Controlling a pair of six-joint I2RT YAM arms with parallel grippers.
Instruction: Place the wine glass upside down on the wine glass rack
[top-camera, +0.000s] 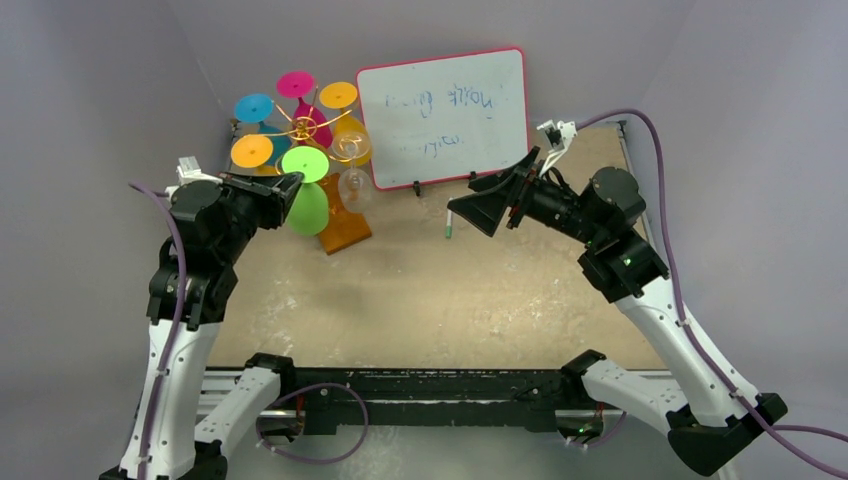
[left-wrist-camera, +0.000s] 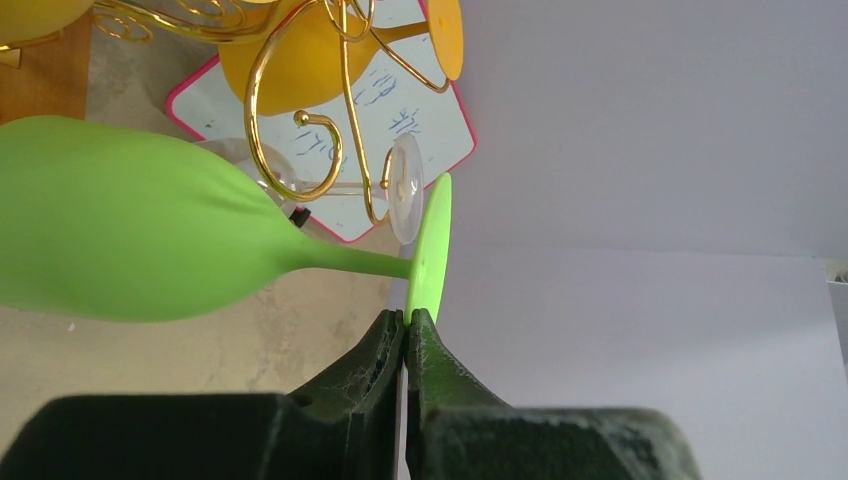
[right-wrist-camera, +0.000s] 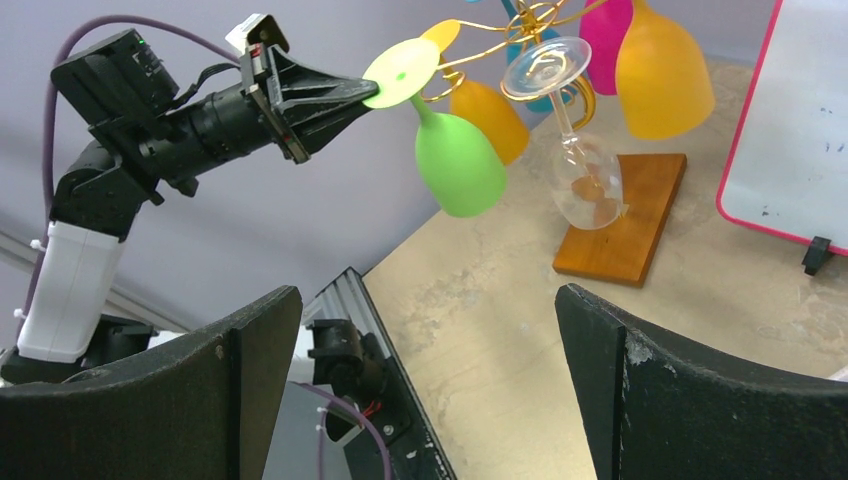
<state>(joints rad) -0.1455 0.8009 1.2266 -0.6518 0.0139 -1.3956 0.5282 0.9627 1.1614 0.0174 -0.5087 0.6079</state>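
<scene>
The green wine glass (top-camera: 310, 205) hangs bowl down at the front of the gold wire rack (top-camera: 303, 125), which stands on a brown wooden base (top-camera: 345, 228). My left gripper (top-camera: 295, 183) is shut on the rim of its round foot. In the left wrist view the jaws (left-wrist-camera: 408, 318) pinch the foot's edge, and the green bowl (left-wrist-camera: 130, 235) lies to the left, just below a gold hook (left-wrist-camera: 300, 140). In the right wrist view the green glass (right-wrist-camera: 458, 165) sits beside a curled arm; I cannot tell whether they touch. My right gripper (top-camera: 468, 213) is open and empty (right-wrist-camera: 428, 295) above the table.
Orange, yellow, pink and blue glasses and a clear glass (top-camera: 352, 165) hang upside down on the rack. A pink-framed whiteboard (top-camera: 443, 115) stands to the right of it at the back. A green-capped marker (top-camera: 450, 222) lies in front of the board.
</scene>
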